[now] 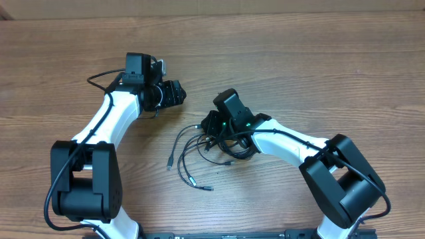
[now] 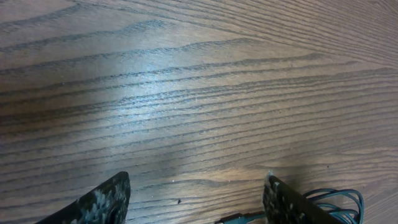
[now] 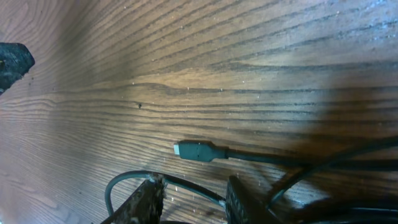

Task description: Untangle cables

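Cables (image 3: 199, 151), thin black loops on grained wood table (image 1: 299, 66), left gripper (image 2: 196, 180) spread wide, right gripper (image 3: 194, 183) slightly parted

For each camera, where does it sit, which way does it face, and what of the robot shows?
Overhead: fixed above the table, looking straight down; left arm and right arm show, cables at centre.
Left wrist: on the left arm, facing bare wood; the left gripper shows as two spread fingertips.
Right wrist: on the right arm, facing a plug end and cable loops; the right gripper shows at the bottom edge.
Shared: overhead and right wrist both show the cables.
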Robot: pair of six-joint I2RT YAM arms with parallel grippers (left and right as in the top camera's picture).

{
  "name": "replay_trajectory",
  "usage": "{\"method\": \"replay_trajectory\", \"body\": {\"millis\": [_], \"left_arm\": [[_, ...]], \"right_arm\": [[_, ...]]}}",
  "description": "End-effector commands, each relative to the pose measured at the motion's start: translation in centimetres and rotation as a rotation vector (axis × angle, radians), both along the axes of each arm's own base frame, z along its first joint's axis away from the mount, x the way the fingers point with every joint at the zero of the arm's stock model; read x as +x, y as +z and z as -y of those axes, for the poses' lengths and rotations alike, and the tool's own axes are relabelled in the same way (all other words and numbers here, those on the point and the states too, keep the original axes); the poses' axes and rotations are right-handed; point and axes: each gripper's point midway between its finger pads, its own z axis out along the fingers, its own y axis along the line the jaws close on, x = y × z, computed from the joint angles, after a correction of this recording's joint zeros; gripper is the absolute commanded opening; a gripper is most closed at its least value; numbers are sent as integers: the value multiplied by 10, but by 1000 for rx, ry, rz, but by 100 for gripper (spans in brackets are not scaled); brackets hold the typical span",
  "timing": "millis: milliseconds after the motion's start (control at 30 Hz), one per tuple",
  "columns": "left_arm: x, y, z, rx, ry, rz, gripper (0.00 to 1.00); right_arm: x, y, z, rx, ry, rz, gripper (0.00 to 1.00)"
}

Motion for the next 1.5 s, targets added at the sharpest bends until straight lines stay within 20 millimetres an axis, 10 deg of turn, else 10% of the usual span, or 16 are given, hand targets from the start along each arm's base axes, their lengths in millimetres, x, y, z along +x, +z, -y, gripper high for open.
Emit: {"method": "replay_trajectory", "body": {"millis": [0,333,700,1100,1467], "left_arm": [[2,2,5,-13,-7,5,69],[2,2,5,-13,-7,5,69],[2,2,5,-13,-7,5,69],[2,2,5,-12,-7,5,69],[3,2,4,-10,-6,6,70]], "right_arm": [[-5,-6,2,-3,3,-24,32],[16,-14,12,-65,-69,56,32],[-22,8,-27,198,147,-122,26],[-57,-17,21,-11,112,-295,25],[-53,-17,11,-35,124,-224,28]]}}
